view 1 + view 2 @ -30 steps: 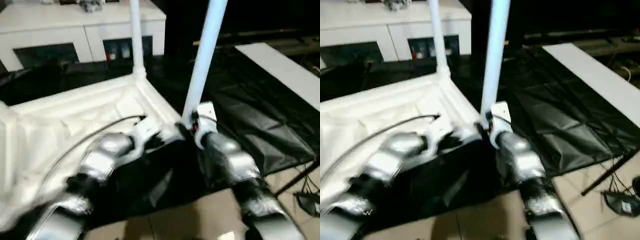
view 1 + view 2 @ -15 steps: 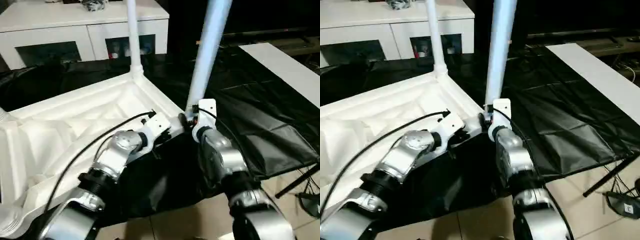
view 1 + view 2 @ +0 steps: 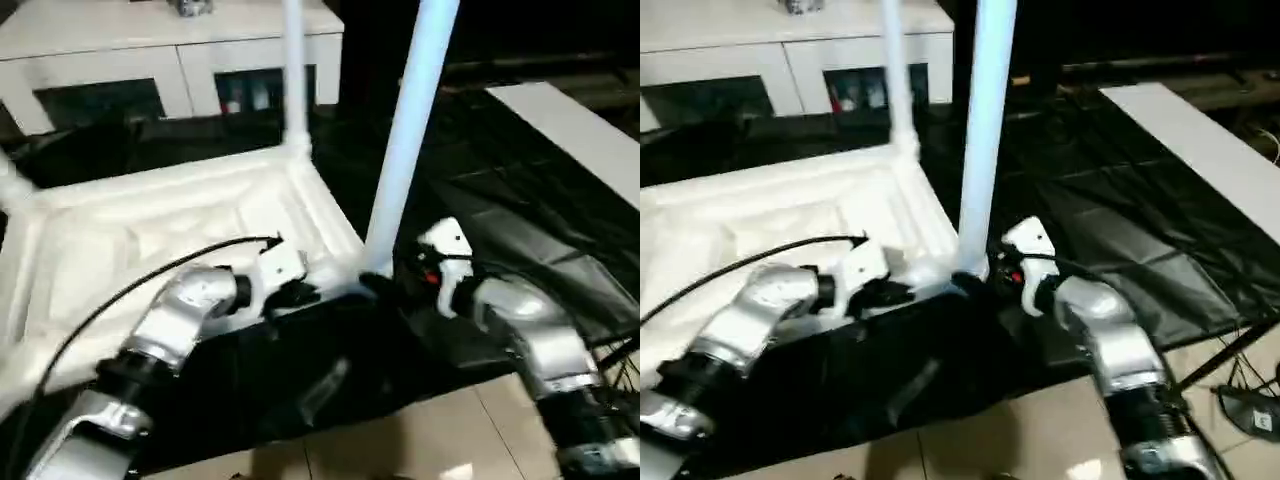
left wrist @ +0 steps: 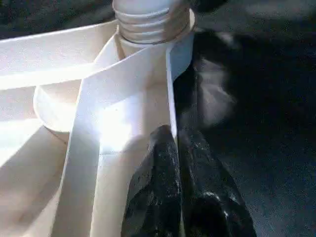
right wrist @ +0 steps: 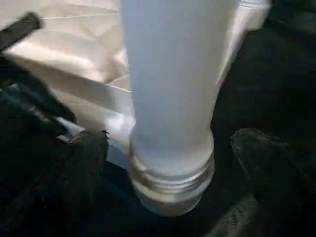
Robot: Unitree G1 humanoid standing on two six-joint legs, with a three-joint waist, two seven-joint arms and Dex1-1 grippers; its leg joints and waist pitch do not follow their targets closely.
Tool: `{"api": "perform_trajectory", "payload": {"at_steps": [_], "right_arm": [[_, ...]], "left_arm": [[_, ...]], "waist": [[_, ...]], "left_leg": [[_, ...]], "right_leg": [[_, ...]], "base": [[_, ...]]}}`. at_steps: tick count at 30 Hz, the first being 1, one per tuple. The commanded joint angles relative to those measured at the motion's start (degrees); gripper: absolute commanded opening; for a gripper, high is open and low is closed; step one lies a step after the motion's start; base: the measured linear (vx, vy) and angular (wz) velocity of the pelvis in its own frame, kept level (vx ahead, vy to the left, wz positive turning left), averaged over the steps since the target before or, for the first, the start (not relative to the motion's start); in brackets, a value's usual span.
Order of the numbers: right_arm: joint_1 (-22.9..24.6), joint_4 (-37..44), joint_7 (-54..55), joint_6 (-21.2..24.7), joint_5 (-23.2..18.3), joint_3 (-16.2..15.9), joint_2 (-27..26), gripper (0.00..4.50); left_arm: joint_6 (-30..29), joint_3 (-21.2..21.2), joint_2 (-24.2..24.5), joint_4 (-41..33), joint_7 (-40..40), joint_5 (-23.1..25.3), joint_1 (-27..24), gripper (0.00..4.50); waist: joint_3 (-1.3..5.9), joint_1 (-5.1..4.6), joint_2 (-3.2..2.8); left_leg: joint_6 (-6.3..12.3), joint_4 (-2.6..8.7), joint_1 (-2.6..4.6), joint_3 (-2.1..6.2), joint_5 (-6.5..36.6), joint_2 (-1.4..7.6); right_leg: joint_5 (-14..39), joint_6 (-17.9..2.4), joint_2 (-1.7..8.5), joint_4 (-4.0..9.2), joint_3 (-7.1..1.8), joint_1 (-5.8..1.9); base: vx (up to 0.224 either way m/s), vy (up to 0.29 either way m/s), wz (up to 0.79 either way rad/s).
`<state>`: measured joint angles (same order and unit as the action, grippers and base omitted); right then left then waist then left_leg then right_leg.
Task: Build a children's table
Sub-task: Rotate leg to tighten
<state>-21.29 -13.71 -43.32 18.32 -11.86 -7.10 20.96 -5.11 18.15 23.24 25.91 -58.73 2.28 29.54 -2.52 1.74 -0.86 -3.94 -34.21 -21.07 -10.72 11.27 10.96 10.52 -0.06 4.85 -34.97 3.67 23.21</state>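
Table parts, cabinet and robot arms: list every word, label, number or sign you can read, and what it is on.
None can be read.
Items behind the white cabinet's glass fronts: too blurred to read.
Tabletop, legs and silver forearms: no visible text.

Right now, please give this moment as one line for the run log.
left gripper: shut on table-top rim | right gripper: open around near leg base | far leg: upright in corner
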Motion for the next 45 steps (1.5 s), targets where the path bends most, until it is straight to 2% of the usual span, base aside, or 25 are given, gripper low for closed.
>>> {"api": "perform_trajectory", "payload": {"at_steps": [1,5,7,11,12,14,16,17,20,26,31,35,39,40,41,42,43,44,45], "right_arm": [[-0.45,0.87,-1.4,-0.35,-1.08,0.78,0.26,4.45],[-1.58,-1.41,-2.26,-0.66,-0.82,-0.15,-0.27,4.45],[-2.05,-3.2,-3.49,-1.79,-0.03,-1.58,-0.71,4.45],[-3.14,-5.8,-3.8,-2.87,1.23,-2.45,-1.2,4.45],[-3.89,-7.35,-4.2,-3.46,1.63,-2.71,-1.52,4.17],[-4.26,-8.02,-4.24,-3.63,1.75,-2.68,-1.63,4.17],[-4.73,-8.73,-4.57,-3.83,1.65,-2.44,-1.62,4.03],[-4.85,-8.92,-4.72,-3.9,1.59,-2.36,-1.61,3.8],[-5.02,-9.06,-5.13,-4.2,1.32,-2.11,-1.37,3.7],[-4.59,-9.23,-6.92,-4.94,1.32,-2.08,-0.39,2.97],[-4.74,-10.05,-7.29,-5.31,1.37,-1.84,-0.34,2.64],[-4.9,-11.71,-6.12,-5.46,2.27,-2.45,-1.39,2.61],[-5.12,-13.11,-2.08,-4.74,3.48,-2.36,-2.99,2.6],[-5.25,-13.8,0.03,-4.35,4.05,-2.26,-3.79,2.6],[-5.69,-15.58,6.44,-3.89,5.0,-1.09,-6.26,2.59],[-6.26,-17.73,14.76,-3.11,5.84,0.82,-9.32,2.59],[-6.43,-18.33,17.13,-2.9,6.05,1.4,-10.19,2.59],[-6.79,-19.85,23.12,-2.56,6.5,2.81,-12.32,2.59],[-6.79,-19.85,23.12,-2.56,6.5,2.81,-12.32,2.59]], "left_arm": [[-0.33,1.1,1.0,-0.8,-1.63,0.66,-0.66,0.0],[0.13,0.62,1.56,-0.32,-1.37,0.59,-0.37,0.0],[0.07,0.51,1.72,-0.52,-1.9,0.38,-0.52,0.0],[-0.12,0.57,1.92,-0.97,-2.51,0.14,-0.63,0.0],[-0.24,0.65,2.08,-1.19,-2.8,0.0,-0.68,0.0],[-0.28,0.67,2.15,-1.26,-2.85,-0.01,-0.7,0.0],[-0.33,0.66,2.27,-1.32,-2.89,-0.02,-0.69,0.0],[-0.35,0.65,2.3,-1.31,-2.91,-0.02,-0.68,0.0],[-0.36,0.58,2.3,-1.28,-2.94,-0.03,-0.65,0.0],[-0.39,0.74,2.25,-1.26,-3.12,-0.07,-0.6,0.0],[-0.33,0.8,2.3,-1.09,-3.15,-0.11,-0.46,0.0],[-0.36,0.78,2.41,-1.08,-3.13,-0.06,-0.54,0.0],[-0.89,0.44,1.88,-1.13,-2.08,-0.08,-0.46,0.0],[-1.22,0.22,1.53,-1.14,-1.43,-0.11,-0.39,0.0],[-1.5,0.07,0.66,-0.8,-0.08,0.1,-0.01,0.0],[-1.82,0.02,-0.36,-0.45,1.12,0.21,0.4,0.0],[-1.89,0.02,-0.64,-0.35,1.42,0.25,0.51,0.0],[-2.09,0.11,-1.42,-0.16,2.12,0.33,0.81,0.0],[-2.09,0.11,-1.42,-0.16,2.12,0.33,0.81,0.0]], "waist": [[3.1,-0.01,-0.08],[3.19,0.01,0.13],[3.34,0.05,0.16],[3.4,0.13,0.19],[3.47,0.08,0.2],[3.44,0.07,0.2],[3.48,0.16,0.24],[3.49,0.15,0.26],[3.47,0.19,0.1],[3.53,0.24,0.13],[3.58,0.27,0.17],[3.59,0.22,0.3],[3.49,0.14,0.27],[3.3,-0.06,0.33],[3.3,-0.07,0.27],[3.05,-0.6,0.02],[2.95,-1.15,0.15],[3.0,-1.26,0.08],[3.01,-1.49,-0.08]], "left_leg": [[2.18,4.37,0.71,0.69,13.77,2.25],[1.5,4.4,0.59,0.8,13.38,2.22],[1.84,4.24,0.53,0.77,12.07,2.18],[2.43,4.15,0.41,0.72,10.34,2.16],[2.42,4.13,0.38,0.75,10.18,2.17],[2.48,4.11,0.43,0.71,10.09,2.17],[2.73,4.05,0.48,0.66,9.5,2.18],[2.8,4.02,0.44,0.65,9.44,2.15],[2.99,3.99,0.47,0.64,9.44,2.16],[3.03,3.94,0.53,0.62,9.43,2.19],[3.32,3.87,0.51,0.6,9.02,2.17],[3.51,3.84,0.48,0.58,8.83,2.15],[3.21,3.89,0.45,0.57,9.33,2.12],[2.49,4.12,0.4,0.71,10.94,2.09],[2.11,4.11,0.54,0.68,11.29,2.13],[1.13,4.38,0.39,0.78,12.61,2.07],[-0.36,4.71,0.14,1.1,14.36,1.91],[-0.88,4.76,0.28,1.26,15.21,1.93],[-1.51,4.74,0.55,1.35,16.35,1.99]], "right_leg": [[11.82,-13.88,3.1,4.39,-2.73,-2.59],[12.31,-13.37,3.19,4.35,-2.72,-2.68],[10.51,-13.81,3.23,4.14,-2.7,-2.73],[8.21,-14.47,3.17,3.88,-2.66,-2.85],[7.93,-14.77,3.23,3.76,-2.6,-2.87],[7.7,-14.91,3.18,3.76,-2.62,-2.91],[6.71,-15.04,3.14,3.62,-2.64,-2.92],[6.57,-15.06,3.15,3.6,-2.64,-2.97],[6.62,-15.24,3.19,3.63,-2.63,-2.98],[6.75,-15.18,3.16,3.62,-2.63,-3.04],[6.09,-15.47,3.11,3.55,-2.6,-3.04],[5.78,-15.7,3.12,3.51,-2.58,-3.04],[7.31,-15.42,3.18,3.61,-2.62,-2.97],[10.34,-14.61,3.13,3.91,-2.5,-3.01],[11.24,-14.34,3.2,4.01,-2.58,-2.86],[13.62,-13.95,3.24,4.15,-2.66,-2.52],[18.04,-12.39,3.27,4.44,-2.37,-2.8],[19.84,-11.62,3.33,4.63,-2.31,-2.77],[20.89,-10.93,3.34,4.89,-2.43,-2.39]], "base": [[0.0,0.0,0.0],[0.0,0.0,0.0],[0.0,0.0,0.0],[0.0,0.0,0.0],[0.0,0.0,0.0],[0.0,0.0,0.0],[0.0,0.0,0.0],[0.0,0.0,0.0],[0.0,0.0,0.0],[0.0,0.0,0.0],[0.0,0.0,0.0],[0.0,0.0,0.0],[0.0,0.0,0.0],[0.0,0.0,0.0],[0.0,0.0,0.0],[0.0,0.0,0.0],[0.0,0.0,0.0],[0.0,0.0,0.0],[0.0,0.0,0.0]]}}
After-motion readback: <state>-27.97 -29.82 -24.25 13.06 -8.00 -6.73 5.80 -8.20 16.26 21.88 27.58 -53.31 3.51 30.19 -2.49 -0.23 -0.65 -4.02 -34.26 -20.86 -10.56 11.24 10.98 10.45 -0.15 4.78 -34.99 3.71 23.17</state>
